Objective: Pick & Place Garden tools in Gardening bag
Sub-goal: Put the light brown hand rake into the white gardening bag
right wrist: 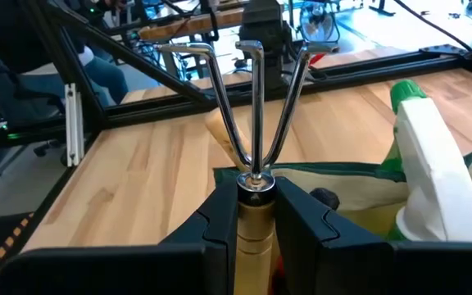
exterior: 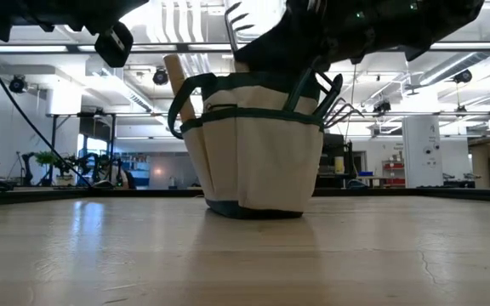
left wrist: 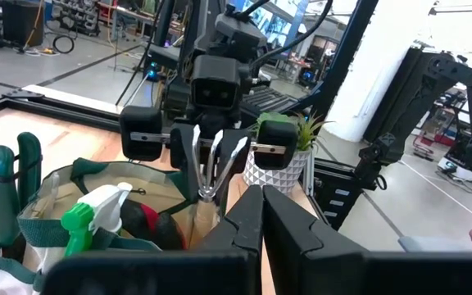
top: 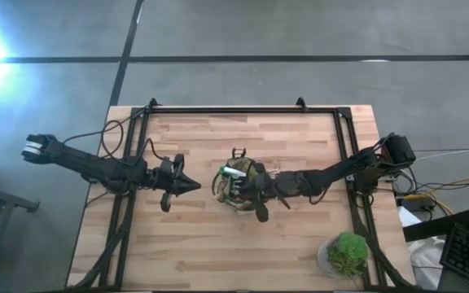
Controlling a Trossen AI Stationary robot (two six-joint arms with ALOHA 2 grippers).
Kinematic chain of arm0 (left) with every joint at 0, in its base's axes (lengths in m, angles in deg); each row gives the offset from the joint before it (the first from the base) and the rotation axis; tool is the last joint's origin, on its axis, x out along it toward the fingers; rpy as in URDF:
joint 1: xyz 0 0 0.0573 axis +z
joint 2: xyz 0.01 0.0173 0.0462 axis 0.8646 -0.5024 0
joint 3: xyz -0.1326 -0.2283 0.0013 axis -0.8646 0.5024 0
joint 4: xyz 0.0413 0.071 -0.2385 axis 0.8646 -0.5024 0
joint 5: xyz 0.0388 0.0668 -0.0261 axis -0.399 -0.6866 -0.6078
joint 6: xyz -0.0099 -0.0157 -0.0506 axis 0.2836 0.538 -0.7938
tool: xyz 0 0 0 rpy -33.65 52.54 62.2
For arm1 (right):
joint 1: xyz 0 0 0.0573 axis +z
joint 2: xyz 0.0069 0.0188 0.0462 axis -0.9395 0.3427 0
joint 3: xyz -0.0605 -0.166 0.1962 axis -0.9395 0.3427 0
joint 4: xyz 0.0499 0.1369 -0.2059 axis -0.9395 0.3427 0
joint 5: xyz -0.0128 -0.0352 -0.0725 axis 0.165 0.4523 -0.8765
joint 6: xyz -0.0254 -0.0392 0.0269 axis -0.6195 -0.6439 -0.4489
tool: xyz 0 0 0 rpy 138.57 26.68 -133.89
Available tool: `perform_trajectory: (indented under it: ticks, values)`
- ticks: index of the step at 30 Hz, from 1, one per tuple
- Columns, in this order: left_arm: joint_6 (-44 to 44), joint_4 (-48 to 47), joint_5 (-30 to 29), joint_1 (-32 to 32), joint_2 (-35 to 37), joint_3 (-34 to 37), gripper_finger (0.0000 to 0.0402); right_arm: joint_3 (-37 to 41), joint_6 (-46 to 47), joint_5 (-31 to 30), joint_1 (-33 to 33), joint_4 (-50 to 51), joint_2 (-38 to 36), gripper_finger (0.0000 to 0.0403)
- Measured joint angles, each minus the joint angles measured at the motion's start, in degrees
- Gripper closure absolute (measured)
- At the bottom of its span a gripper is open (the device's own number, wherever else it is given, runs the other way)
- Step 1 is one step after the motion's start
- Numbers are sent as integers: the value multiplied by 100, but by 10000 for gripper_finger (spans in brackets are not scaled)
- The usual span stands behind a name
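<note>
Most of the gardening bag's (top: 241, 189) contents are hidden from overhead by the right hand (right wrist: 255, 215) above it. That hand is clamped on the wooden handle of a three-pronged fork (right wrist: 254, 106), prongs up, directly over the bag. The green spray bottle (right wrist: 429, 164) stands in the bag beside it. The left hand (top: 190, 185), fingers closed together and empty, hovers near the bag above the tabletop (top: 300, 146).
</note>
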Motion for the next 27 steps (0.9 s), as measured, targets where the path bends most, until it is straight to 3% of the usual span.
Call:
perform_trajectory:
  ticks: [20, 27]
  values:
    - [-9, -1, 0, -2, 0, 0, 390, -172, 350, -119, 49, -4, 601, 353]
    - [-11, -25, 0, -2, 0, 0, 390, -479, 295, -113, 47, 647, 595, 353]
